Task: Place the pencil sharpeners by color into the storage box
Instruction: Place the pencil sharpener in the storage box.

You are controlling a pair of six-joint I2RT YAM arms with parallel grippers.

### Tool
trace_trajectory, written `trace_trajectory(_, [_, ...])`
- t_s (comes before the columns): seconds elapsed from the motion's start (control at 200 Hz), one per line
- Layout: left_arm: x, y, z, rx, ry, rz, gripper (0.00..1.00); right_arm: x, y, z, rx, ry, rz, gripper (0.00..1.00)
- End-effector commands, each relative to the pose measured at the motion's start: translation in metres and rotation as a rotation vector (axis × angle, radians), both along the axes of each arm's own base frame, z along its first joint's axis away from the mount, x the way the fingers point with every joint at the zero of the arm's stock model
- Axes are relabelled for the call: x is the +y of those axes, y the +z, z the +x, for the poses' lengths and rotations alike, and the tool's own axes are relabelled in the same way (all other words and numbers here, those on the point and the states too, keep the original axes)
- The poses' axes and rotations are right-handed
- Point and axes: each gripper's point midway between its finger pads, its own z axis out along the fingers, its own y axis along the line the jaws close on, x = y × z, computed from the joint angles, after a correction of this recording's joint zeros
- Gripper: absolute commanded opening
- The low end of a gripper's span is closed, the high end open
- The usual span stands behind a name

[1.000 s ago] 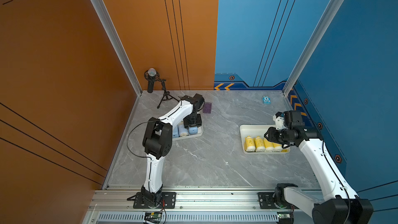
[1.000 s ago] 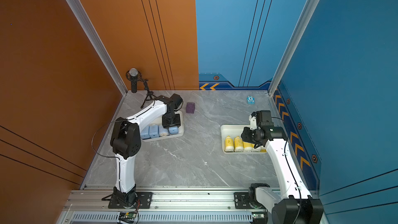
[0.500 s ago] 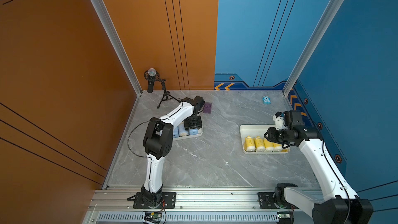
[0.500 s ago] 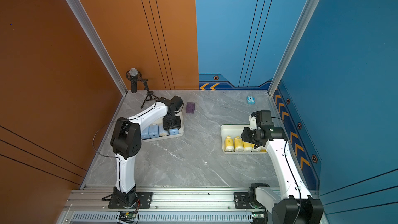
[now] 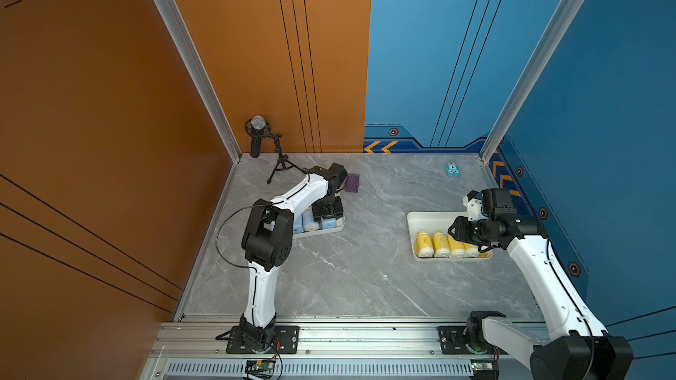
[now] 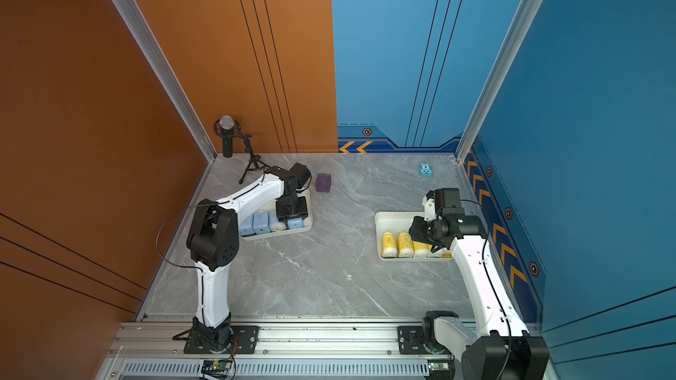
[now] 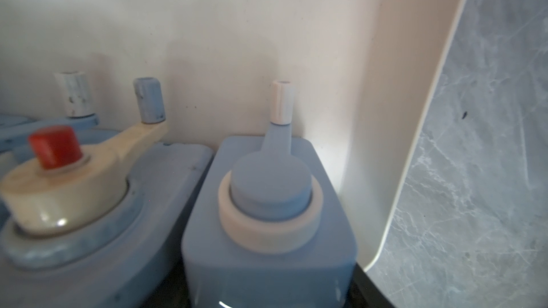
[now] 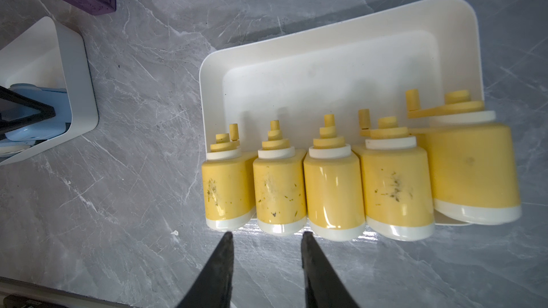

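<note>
The sorting looks all but finished. Five yellow sharpeners [image 8: 333, 185] lie side by side in the right tray [image 5: 431, 218], at 3 o'clock on the table [image 5: 365, 279], their row along the tray's 6 o'clock rim. Four blue sharpeners [image 6: 260, 222] fill the left tray [image 6: 308, 227] at 9 o'clock, also in a row. None of either colour is loose on the table. Only the block [image 6: 323, 182], at 1 o'clock from the left tray, the box [image 6: 426, 169] by the far wall and the microphone on its tripod at the table's 11 o'clock sit outside, and none belongs to the job. What seems left is for the left arm to let go, if it holds anything, and lift clear.

The left arm reaches toward 12 o'clock with its elbow raised and its wrist bent down into the tray. That puts the left gripper [image 6: 292, 213] over the end sharpener [image 7: 268, 202], at the row's 3 o'clock end, close to the tray wall. The fingers are almost wholly out of the wrist view, so I cannot tell whether they clamp that sharpener or stand clear of it.

The right arm leans from its base at 5 o'clock toward 12 o'clock, with its wrist turned to 9 o'clock above the yellow row. The right gripper [image 8: 267, 235] is partly open, with a clear gap between the fingers, holding nothing and touching nothing
</note>
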Motion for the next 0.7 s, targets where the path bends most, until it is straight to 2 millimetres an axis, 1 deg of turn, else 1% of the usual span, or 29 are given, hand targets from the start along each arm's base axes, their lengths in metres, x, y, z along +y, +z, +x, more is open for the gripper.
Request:
trace_trajectory(0.0, [-0.002, -0.002, -0.009, 0.025, 0.003, -0.002, 0.61, 0.003, 0.003, 0.0, -0.016, 0.005, 0.014, 0.39])
trace_trajectory(0.355, [-0.003, 0.008, -0.007, 0.0, 0.0, -0.01, 0.7, 0.003, 0.004, -0.002, -0.02, 0.003, 0.018, 0.4])
trace_trajectory(0.575, [-0.001, 0.025, -0.005, -0.042, 0.002, -0.018, 0.71, 0.004, 0.005, -0.002, -0.023, 0.004, 0.02, 0.4])
trace_trajectory(0.696, [0.001, 0.034, -0.006, -0.063, 0.004, -0.016, 0.74, 0.004, 0.006, -0.001, -0.027, 0.004, 0.023, 0.39])
